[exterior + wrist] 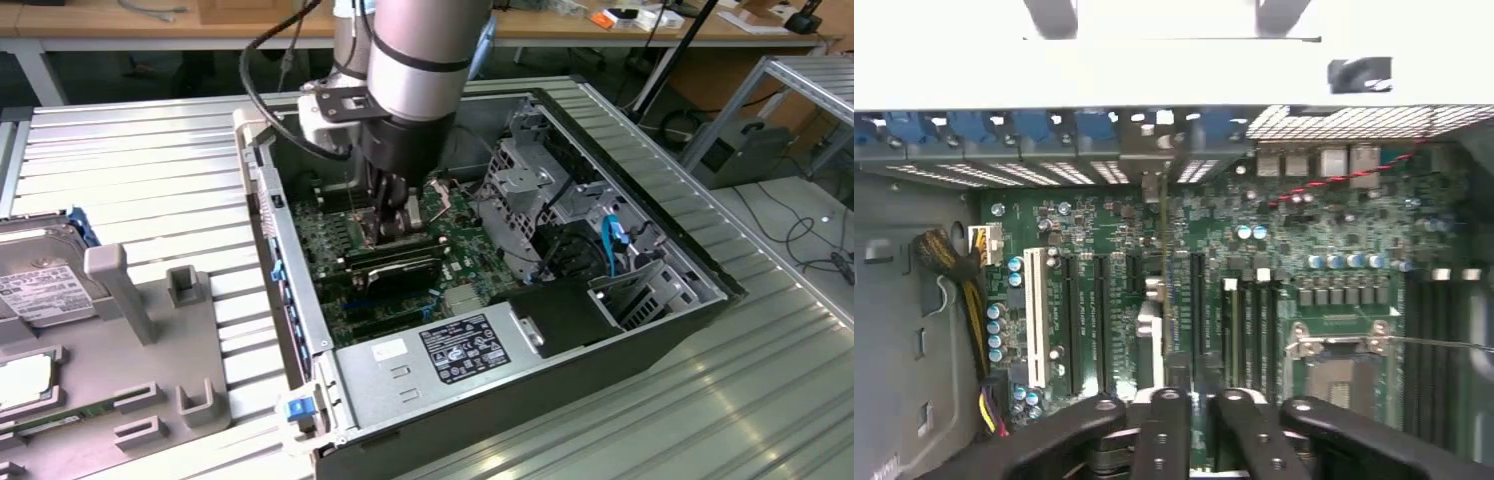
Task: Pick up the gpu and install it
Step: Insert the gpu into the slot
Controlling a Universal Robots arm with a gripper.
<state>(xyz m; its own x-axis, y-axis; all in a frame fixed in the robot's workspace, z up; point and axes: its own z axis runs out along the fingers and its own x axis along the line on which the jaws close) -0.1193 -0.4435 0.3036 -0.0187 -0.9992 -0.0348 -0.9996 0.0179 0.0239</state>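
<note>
The gpu [396,268] stands on edge in a slot of the green motherboard inside the open computer case [267,200]. In the wrist view the gpu [1166,300] shows edge-on as a thin dark strip running from the rear bracket openings towards my fingers. My gripper [395,232] hangs straight down into the case, right over the card's top edge. In the wrist view the gripper [1199,400] has its black fingers [1166,425] drawn almost together, and the card's edge sits under one finger rather than between them. I cannot tell whether they touch the card.
A grey power supply [454,350] fills the case's near end, and a metal drive cage [534,190] stands on the exterior view's right. Outside the case, a silver hard drive [40,280] and a grey fixture [147,330] lie at the left. The CPU socket [1344,350] is bare.
</note>
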